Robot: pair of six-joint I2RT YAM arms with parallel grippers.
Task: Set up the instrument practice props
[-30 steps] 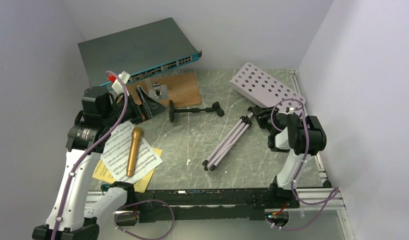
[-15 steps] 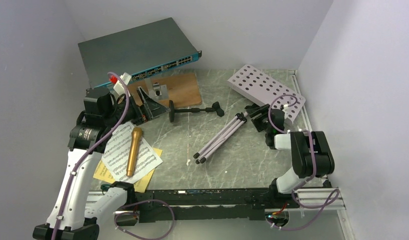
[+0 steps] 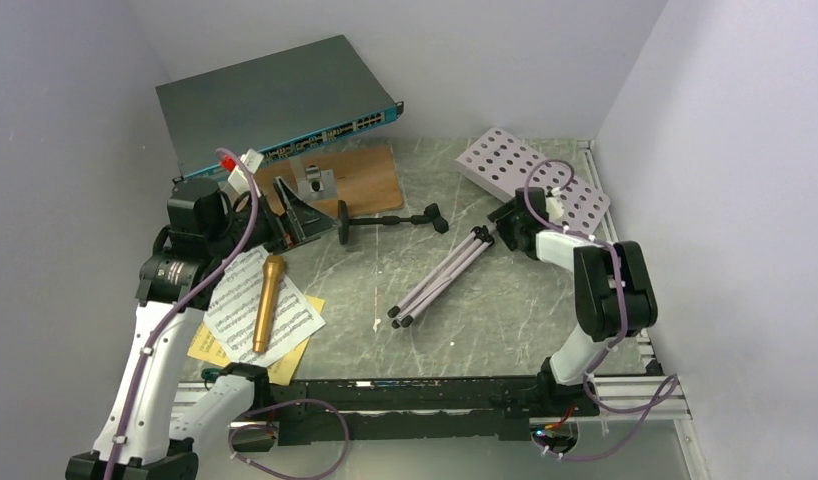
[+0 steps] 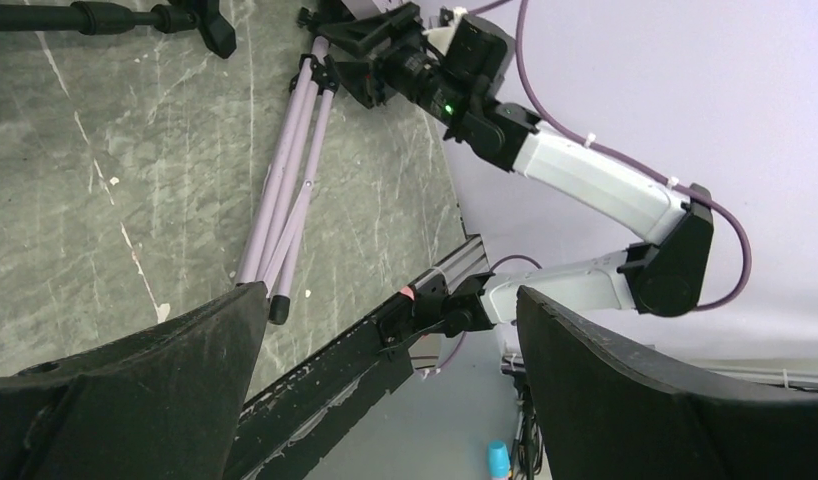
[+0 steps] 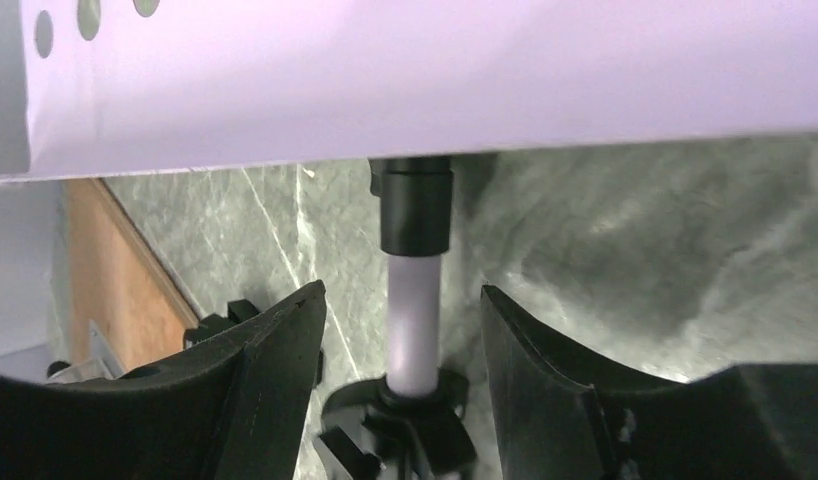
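The pale lilac music stand lies on its side. Its perforated desk (image 3: 533, 178) is at the back right and its folded tripod legs (image 3: 440, 280) point to the middle. My right gripper (image 3: 502, 226) is open, its fingers either side of the stand's lilac post (image 5: 415, 320) just under the desk (image 5: 385, 70), with gaps on both sides. The black mic stand (image 3: 385, 220) lies flat. The gold microphone (image 3: 267, 302) rests on the white sheets (image 3: 235, 300), which lie over yellow ones (image 3: 207, 345). My left gripper (image 3: 307, 212) is open and empty beside the mic stand's round base.
A grey network switch (image 3: 275, 100) leans on the back wall. A wooden board with a metal block (image 3: 370, 178) lies in front of it. Walls close in on three sides. In the left wrist view the tripod legs (image 4: 285, 200) and the right arm (image 4: 585, 170) show.
The right arm has moved a little and its gripper has turned at the stand's joint. The stand's legs have slid left and the desk has shifted a little. The left arm has barely moved.
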